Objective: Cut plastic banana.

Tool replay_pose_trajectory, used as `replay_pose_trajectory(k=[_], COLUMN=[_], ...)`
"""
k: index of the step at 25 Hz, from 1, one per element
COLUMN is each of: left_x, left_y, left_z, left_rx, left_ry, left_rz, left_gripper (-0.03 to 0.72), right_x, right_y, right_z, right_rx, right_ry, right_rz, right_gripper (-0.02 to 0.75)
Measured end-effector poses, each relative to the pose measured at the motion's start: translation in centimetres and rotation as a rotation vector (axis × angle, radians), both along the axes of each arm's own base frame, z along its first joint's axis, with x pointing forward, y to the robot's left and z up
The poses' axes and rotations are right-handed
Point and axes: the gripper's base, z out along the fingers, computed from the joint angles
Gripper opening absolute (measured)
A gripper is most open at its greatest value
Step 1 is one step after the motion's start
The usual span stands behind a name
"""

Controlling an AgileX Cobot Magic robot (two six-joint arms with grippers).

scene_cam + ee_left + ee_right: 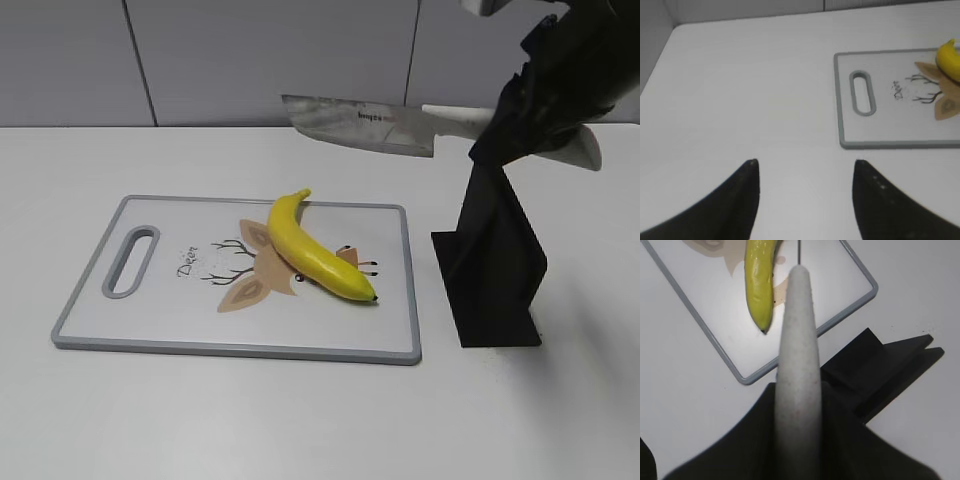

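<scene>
On the board lies the banana, untouched. Above it the right gripper clamps a knife (handle only); the left gripper gapes, holding nothing.

- banana: glossy yellow, dark tip
- cutting board: white, grey rim, tan deer drawing
- knife: silver blade, speckled white handle
- stand: black
</scene>
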Motion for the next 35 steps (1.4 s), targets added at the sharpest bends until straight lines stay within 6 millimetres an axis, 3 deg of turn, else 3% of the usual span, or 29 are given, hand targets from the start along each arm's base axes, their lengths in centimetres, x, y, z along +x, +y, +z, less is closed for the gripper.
replay_pose_trajectory(k=[5, 13, 20, 28, 35], left_x=[3.7, 11.3, 18.8, 28.1, 32.1], left_y=[-0.7, -2.2, -3.8, -6.8, -11.9], left_z=[1.6, 2.5, 3.5, 1.5, -2.0], left_rx=[-0.001, 0.077, 0.219, 0.263, 0.329], left_ry=[-0.045, 0.032, 0.102, 0.154, 0.203], left_rz=[-0.070, -0.267, -0.565, -0.892, -1.089], left_gripper=[0.573, 0.573, 0.573, 0.573, 0.573], right_x=[2.4, 5.7, 8.3, 9.4, 9.6], right_y=[0.2, 1.6, 2.6, 3.1, 3.3], right_z=[-0.3, -0.9, -2.0, -3.1, -3.3], right_rx=[-0.020, -0.053, -0.070, -0.018, 0.009], right_ry=[0.008, -0.049, -0.065, -0.073, -0.083], right_rz=[0.191, 0.465, 0.605, 0.639, 0.644], right_gripper=[0.180, 0.180, 0.180, 0.180, 0.180])
